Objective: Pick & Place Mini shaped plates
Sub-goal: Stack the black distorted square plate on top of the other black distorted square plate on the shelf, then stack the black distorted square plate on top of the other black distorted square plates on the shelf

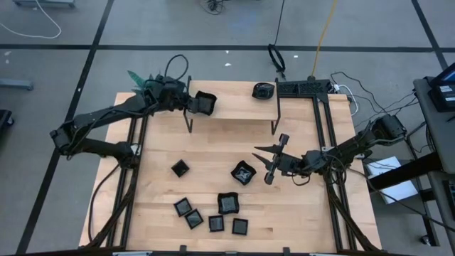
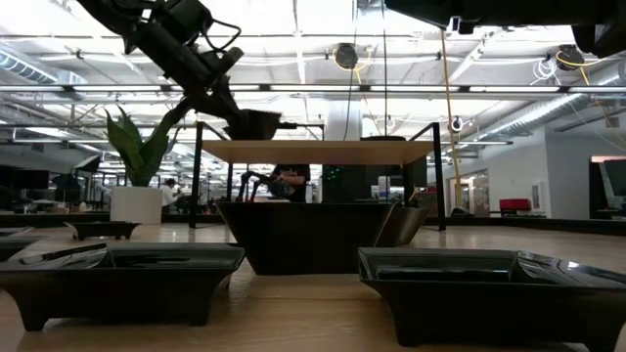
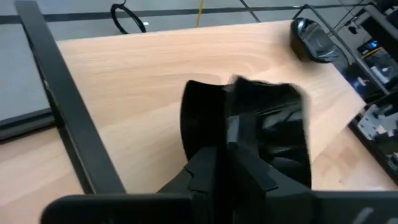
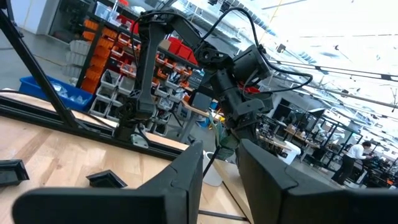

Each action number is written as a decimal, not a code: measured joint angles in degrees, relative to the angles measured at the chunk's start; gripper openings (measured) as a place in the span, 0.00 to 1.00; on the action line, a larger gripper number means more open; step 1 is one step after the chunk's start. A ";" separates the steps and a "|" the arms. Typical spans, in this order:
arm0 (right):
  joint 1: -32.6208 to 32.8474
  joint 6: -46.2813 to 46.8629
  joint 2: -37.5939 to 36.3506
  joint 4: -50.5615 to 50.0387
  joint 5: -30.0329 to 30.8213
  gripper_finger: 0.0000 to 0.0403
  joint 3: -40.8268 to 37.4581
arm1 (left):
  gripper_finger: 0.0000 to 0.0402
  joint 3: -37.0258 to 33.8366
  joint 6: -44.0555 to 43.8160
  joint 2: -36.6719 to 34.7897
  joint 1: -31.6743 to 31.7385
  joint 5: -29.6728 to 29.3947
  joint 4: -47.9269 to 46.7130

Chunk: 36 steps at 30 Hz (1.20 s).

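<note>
My left gripper reaches over the left end of the raised wooden shelf at the table's far side, shut on a black mini shaped plate. In the low view that plate sits at the shelf top. A second plate rests on the shelf's far right. Several more plates lie flat on the table, among them a square one and a wavy one. My right gripper hovers right of the wavy plate, open and empty. My left gripper pinches the plate by its rim on the side facing the arm, between its two fingers. The fingers slant down at it from the table's left. The plate lies roughly level over the shelf's left end; whether its base touches the shelf I cannot tell.
A potted green plant stands just behind the left arm. The shelf's dark legs and the black frame rails border the work area. Bare wood lies along the middle of the shelf.
</note>
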 joint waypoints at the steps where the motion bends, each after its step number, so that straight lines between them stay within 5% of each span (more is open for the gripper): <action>1: 0.00 0.00 0.00 0.00 0.00 0.23 0.00 | 0.14 0.00 0.00 0.00 -0.02 0.11 0.00; 13: 0.00 0.52 0.00 -1.28 0.08 0.24 0.02 | 0.36 0.02 10.45 -4.01 0.00 -3.90 1.42; 20: 0.02 5.46 -0.25 -5.85 0.24 0.25 0.04 | 0.36 0.02 17.33 -13.45 -4.32 6.01 4.44; 27: 0.04 19.89 -3.74 -30.32 -0.22 0.32 4.07 | 0.34 -4.85 18.45 -20.11 -16.02 -1.10 6.33; 32: 0.04 32.44 -2.42 -56.03 -0.99 0.40 13.48 | 0.35 -17.16 19.63 -22.72 -24.69 -6.44 23.22; 36: -0.24 39.37 0.41 -64.81 -5.18 0.45 18.63 | 0.34 -27.97 25.73 -22.25 -31.93 -7.39 42.22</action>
